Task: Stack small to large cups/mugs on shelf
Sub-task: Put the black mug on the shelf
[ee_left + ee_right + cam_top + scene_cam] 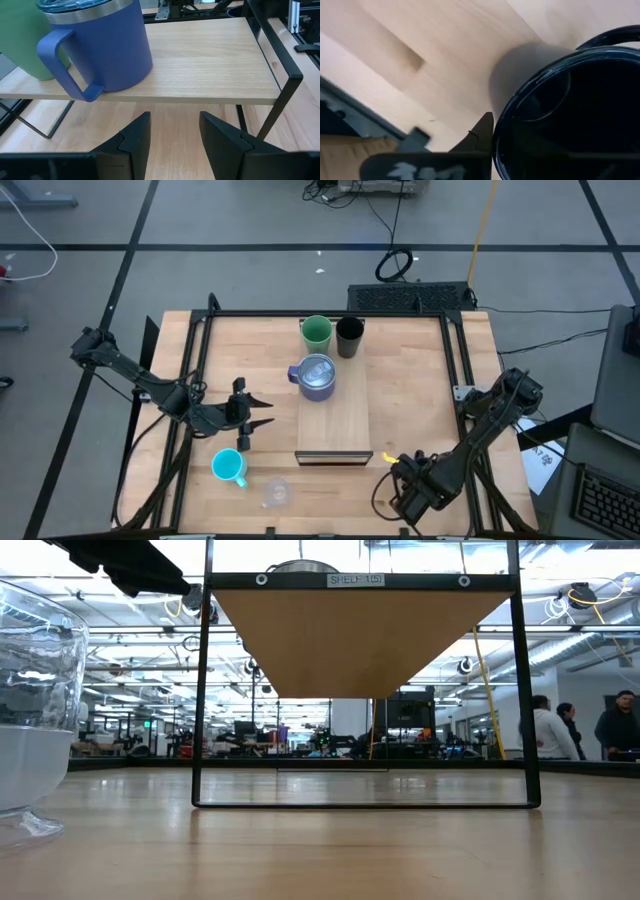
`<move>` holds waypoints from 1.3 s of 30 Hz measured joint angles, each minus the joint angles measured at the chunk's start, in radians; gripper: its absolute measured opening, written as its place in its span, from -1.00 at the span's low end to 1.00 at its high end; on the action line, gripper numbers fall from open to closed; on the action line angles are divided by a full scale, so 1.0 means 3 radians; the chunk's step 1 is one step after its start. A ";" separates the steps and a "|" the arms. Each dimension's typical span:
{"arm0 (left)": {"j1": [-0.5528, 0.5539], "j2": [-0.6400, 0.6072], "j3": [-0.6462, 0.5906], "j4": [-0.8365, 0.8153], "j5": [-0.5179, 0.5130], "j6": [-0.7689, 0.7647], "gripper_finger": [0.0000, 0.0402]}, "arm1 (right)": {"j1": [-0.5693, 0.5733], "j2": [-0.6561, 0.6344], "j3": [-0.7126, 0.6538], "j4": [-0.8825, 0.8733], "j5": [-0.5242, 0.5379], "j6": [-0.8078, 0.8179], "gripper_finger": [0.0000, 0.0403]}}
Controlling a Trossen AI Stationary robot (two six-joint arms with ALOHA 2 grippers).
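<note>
On the shelf (335,425) stand the lavender-grey mug (317,377), at its far end, and behind it the green cup (317,332) and the slim black tumbler (350,337). The cyan mug (229,467) and the clear glass (275,492) stand on the table near its front left. My left gripper (258,412) is open, level with the shelf's left side, facing the lavender-grey mug (100,45). My right gripper (408,485), at the table's front right, is shut on the wide black mug (570,115), which the arm hides in the high view. My right gripper has the wide black mug by its rim (501,125), coming from above and pointing down. One finger (482,134) lies against the rim's outer wall; the other is lost in the mug's dark inside. The mug's mouth faces up; its base does not show.
The shelf's black frame posts (200,690) rise from the table, and its near half (210,55) is bare wood. People stand in the room beyond the table's right (550,730). Cables and a keyboard (410,295) lie past the far edge.
</note>
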 joint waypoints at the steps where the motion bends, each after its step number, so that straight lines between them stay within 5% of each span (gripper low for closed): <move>1: 0.0000 0.0000 0.0000 0.0000 0.0000 0.0001 -0.15 | -0.0014 0.0000 0.0029 -0.0040 0.0005 -0.0020 -0.92; 21: 0.0000 0.0000 0.0000 0.0000 0.0001 0.0034 -0.15 | -0.0260 0.0004 0.1114 -0.1775 0.0024 -0.0391 -0.95; 39: 0.0001 0.0000 0.0000 0.0002 0.0002 0.0045 -0.15 | -0.0922 -0.0449 0.1191 -0.1760 0.0528 -0.1426 -0.94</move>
